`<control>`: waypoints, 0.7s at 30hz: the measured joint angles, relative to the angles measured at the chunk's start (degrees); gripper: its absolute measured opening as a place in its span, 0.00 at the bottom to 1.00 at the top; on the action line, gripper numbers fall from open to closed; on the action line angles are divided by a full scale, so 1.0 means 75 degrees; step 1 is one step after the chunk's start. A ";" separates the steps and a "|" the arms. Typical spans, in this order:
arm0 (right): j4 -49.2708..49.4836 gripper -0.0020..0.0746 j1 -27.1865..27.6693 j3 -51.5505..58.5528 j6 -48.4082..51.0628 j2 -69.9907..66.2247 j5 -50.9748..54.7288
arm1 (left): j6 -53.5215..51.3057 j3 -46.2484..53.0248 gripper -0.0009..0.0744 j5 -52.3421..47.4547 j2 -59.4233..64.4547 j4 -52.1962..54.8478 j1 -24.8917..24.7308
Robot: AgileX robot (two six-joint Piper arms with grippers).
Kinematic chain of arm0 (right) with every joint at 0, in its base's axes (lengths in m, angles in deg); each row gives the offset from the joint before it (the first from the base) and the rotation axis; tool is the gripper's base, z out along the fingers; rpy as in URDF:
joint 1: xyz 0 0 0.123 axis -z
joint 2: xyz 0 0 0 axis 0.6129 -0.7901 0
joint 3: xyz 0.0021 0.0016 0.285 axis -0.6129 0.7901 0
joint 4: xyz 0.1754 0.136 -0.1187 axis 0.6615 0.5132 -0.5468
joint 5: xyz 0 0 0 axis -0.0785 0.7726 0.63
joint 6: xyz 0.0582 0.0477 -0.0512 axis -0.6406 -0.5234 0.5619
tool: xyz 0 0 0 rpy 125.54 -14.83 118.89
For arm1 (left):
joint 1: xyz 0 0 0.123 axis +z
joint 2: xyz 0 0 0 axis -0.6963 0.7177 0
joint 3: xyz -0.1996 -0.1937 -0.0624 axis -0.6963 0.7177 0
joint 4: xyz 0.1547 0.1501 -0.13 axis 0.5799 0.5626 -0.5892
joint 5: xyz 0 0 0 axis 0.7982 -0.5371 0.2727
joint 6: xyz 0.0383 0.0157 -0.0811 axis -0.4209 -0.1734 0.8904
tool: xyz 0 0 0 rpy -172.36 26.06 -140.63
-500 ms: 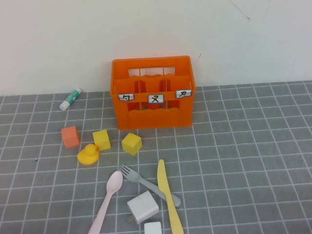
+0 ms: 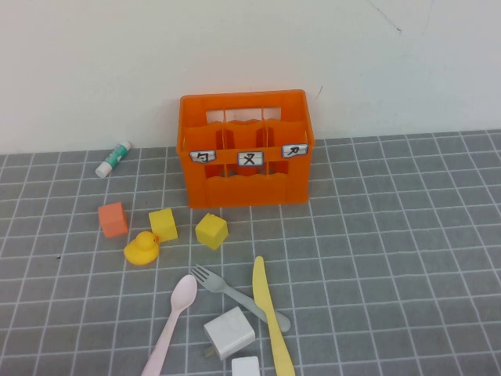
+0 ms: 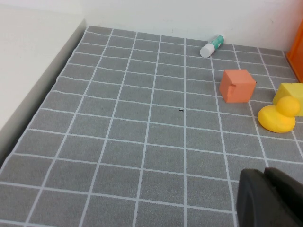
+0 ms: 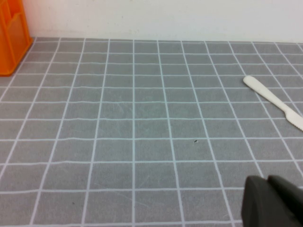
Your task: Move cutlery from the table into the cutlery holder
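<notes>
The spoon point(image 2: 174, 319), fork point(image 2: 235, 294) and knife point(image 2: 270, 317) lie at 6 o'clock from the holder point(image 2: 246, 149). Both grippers stay out of the high view (their fingers are shut). The fork and knife touch, so grabbing one could drag the other.

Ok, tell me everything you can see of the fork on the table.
The fork is grey, plastic-looking, lying flat on the gridded mat, tines pointing toward the yellow duck. Its handle end runs under the yellow knife; the pink spoon lies close beside its tines. Neither the left gripper nor the right gripper is near it.
</notes>
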 joint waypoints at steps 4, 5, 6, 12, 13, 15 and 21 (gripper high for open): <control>0.0000 0.02 0.0000 0.0000 0.0000 0.0000 0.0000 | 0.0000 0.0000 0.01 0.0000 0.0000 0.0000 0.0000; 0.0000 0.02 0.0000 0.0000 0.0000 0.0000 0.0000 | 0.0000 0.0000 0.01 0.0030 0.0000 -0.0011 0.0000; 0.0000 0.02 0.0000 0.0000 0.0000 0.0000 0.0000 | 0.0000 0.0000 0.01 0.0051 0.0000 -0.0019 0.0000; 0.0000 0.02 0.0000 0.0000 0.0000 0.0000 0.0000 | -0.0012 0.0047 0.01 0.0404 0.0000 -0.0204 0.0000; 0.0000 0.02 0.0000 0.0000 0.0000 0.0000 0.0000 | -0.0012 0.0064 0.01 0.0437 0.0000 -0.0221 0.0000; 0.0000 0.02 0.0000 0.0000 0.0000 0.0000 0.0000 | -0.0031 0.0063 0.01 0.0594 0.0000 -0.0221 0.0000; 0.0000 0.02 0.0000 0.0000 0.0000 0.0000 0.0000 | -0.0031 0.0063 0.01 0.1787 0.0000 -0.0461 0.0000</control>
